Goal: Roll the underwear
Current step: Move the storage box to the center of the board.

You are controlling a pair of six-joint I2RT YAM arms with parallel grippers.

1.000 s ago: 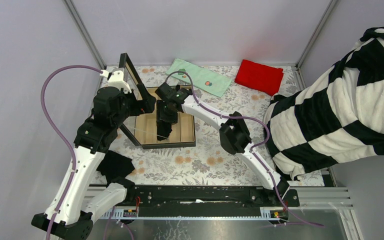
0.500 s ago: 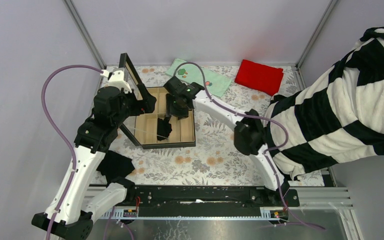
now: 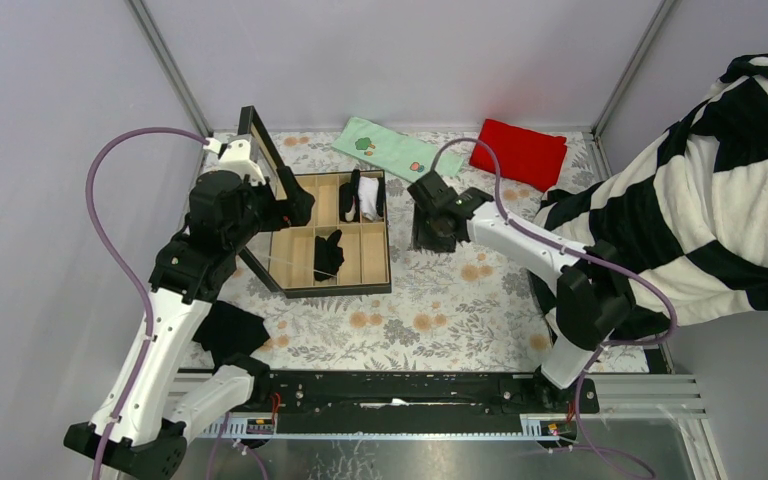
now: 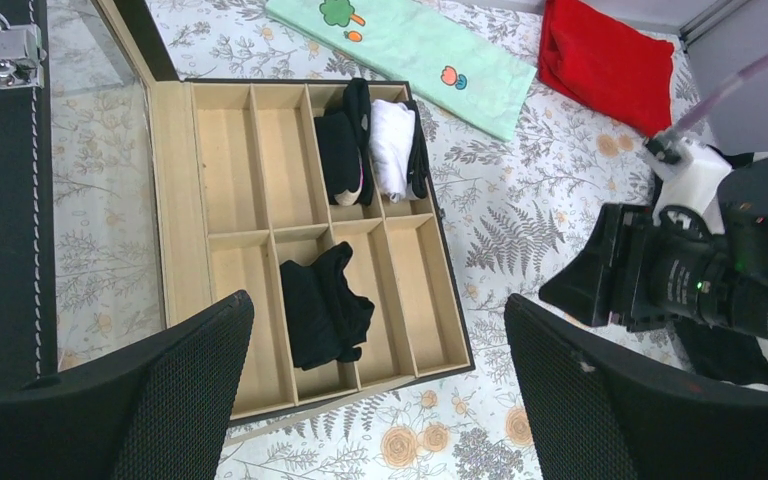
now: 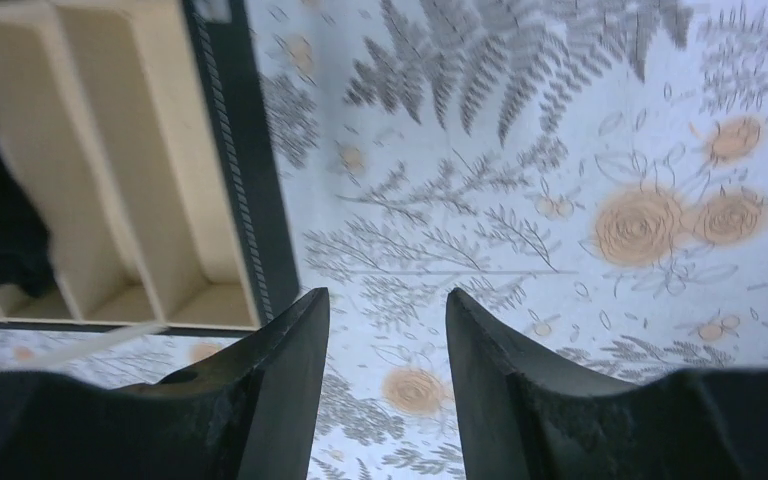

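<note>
The right end effector (image 5: 385,300) hangs with its fingers apart and nothing between them, over the flowered tabletop (image 5: 560,120) just beside the divided wooden box (image 5: 110,150). The left end effector (image 4: 378,310) is spread wide and empty above that box. One piece of black underwear (image 4: 325,305) lies loosely crumpled in a near compartment. A second black piece (image 3: 230,330) lies on the tabletop by the left arm. The cloth looks light and limp, likely to unroll if let go loosely. Pinching a hem edge seems the best hold.
</note>
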